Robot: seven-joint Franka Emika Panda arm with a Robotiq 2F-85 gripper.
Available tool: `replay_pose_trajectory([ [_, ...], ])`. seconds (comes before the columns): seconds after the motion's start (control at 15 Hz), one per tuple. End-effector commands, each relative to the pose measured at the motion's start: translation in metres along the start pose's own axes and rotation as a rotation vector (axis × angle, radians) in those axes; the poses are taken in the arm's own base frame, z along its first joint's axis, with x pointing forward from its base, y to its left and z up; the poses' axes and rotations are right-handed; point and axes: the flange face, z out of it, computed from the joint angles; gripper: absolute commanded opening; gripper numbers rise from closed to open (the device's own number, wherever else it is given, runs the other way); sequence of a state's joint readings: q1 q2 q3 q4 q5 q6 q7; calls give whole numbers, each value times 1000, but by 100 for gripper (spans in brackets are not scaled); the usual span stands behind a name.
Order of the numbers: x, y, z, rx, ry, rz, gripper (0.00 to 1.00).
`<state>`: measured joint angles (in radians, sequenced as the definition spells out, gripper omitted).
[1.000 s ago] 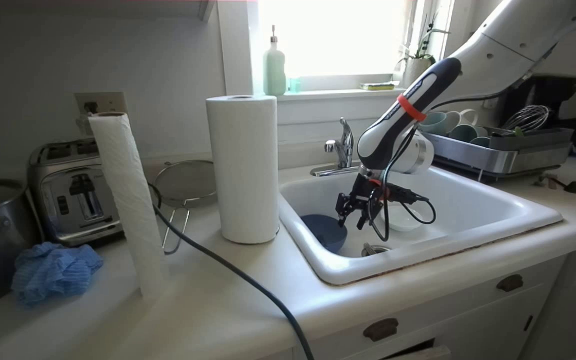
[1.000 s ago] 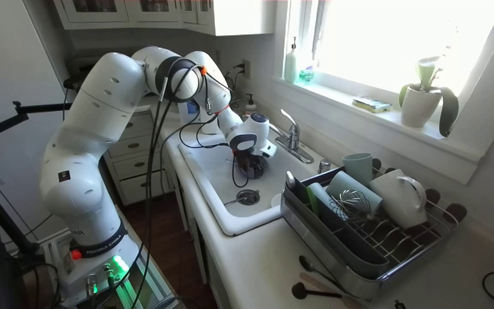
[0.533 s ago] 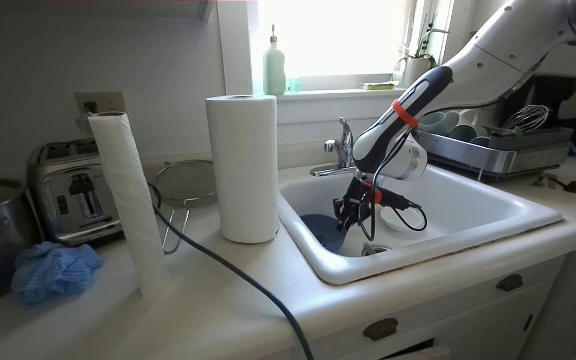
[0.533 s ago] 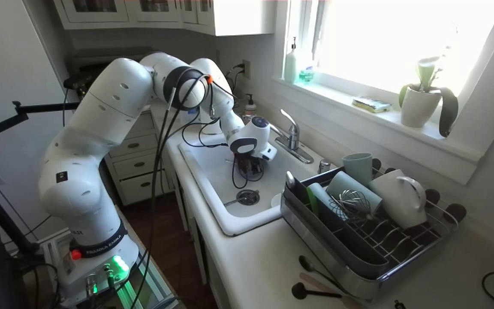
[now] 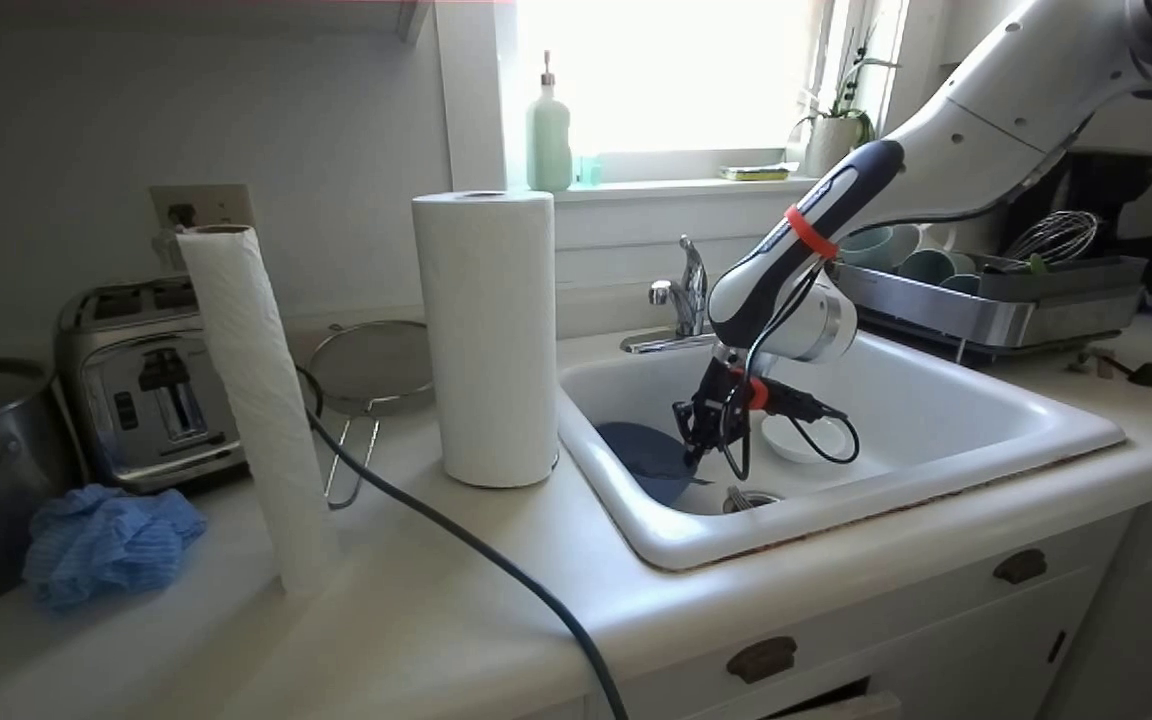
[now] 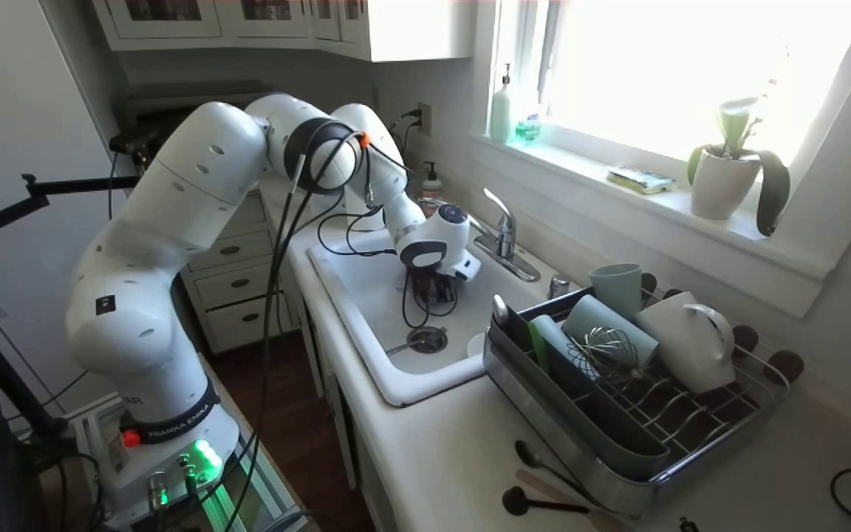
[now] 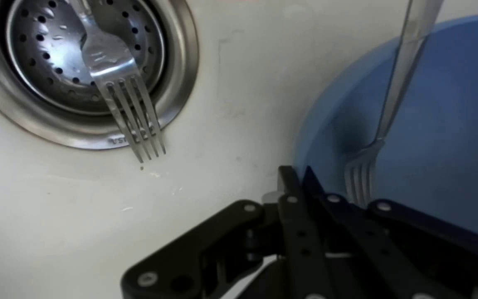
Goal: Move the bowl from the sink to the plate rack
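a kitchen: white sink (image 6: 400,383) with chrome faucet (image 6: 505,236), toaster (image 5: 161,400) on the bench (image 5: 436,630), plate rack (image 6: 552,427) holding mugs (image 6: 680,343) and a whisk (image 6: 610,347), cabinets (image 6: 425,29) above.

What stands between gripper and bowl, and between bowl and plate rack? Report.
Nothing visible stands between the gripper and the bowl: the jaws are shut on the bowl's rim. Toward the plate rack, the white dish lies roughly along the way in the sink, whose rim would need clearing; cups in the rack may crowd the landing.
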<state>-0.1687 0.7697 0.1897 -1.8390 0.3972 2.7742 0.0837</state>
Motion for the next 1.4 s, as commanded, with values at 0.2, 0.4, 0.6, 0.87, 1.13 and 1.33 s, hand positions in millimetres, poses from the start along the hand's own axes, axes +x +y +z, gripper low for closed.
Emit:
replay_pose_trajectory([
  [0.2, 12, 15, -90, -24, -55, -26, 1],
  [0.4, -1, 30, -115, -43, -112, -110, 1],
  [0.6, -13, 59, -143, -87, -152, -183, 1],
  [0.87, -14, 99, -204, -162, -149, -206, 1],
  [1.13, -3, 108, -291, -168, -93, -126, 1],
  [1.33, 1, 94, -351, -146, -29, -53, 1],
])
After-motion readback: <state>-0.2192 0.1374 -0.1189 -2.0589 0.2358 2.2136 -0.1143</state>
